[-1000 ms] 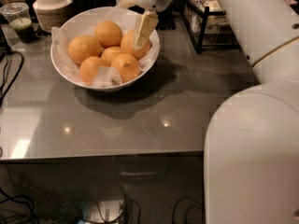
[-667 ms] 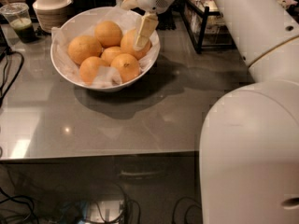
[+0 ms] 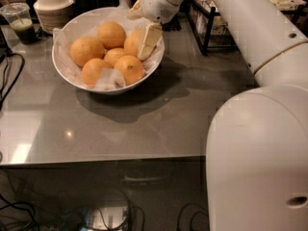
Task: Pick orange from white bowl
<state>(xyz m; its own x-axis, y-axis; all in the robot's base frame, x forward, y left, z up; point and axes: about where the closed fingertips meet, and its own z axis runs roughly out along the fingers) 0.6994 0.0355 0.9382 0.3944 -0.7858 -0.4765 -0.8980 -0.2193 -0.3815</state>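
Six oranges lie in the white bowl (image 3: 72,78), a wide glossy dish lined with crinkled white paper that sits toward the far left of the grey desk (image 3: 159,119). One orange sits at 9 o'clock in the bowl, one at 12, one in the middle, two along the near edge at 5 and 7. The sixth orange (image 3: 132,42) is at 2 o'clock, close to the rim.

The gripper (image 3: 147,40) is down inside the bowl at that 2 o'clock spot. One cream-coloured finger slants down across the right side of that orange and touches it. The other finger is further up and to the left; the jaws are open, not gripping the orange.

The white arm (image 3: 250,28) reaches in from the upper right, and the robot's rounded body (image 3: 260,162) fills the near right corner.

At 11 o'clock from the bowl stands a stack of beige ribbed bowls (image 3: 53,8), just beside its rim. At 10 o'clock, near the desk's left edge, is a clear plastic cup (image 3: 19,24) with a green drink. Black cables (image 3: 9,76) trail over the left side of the desk.
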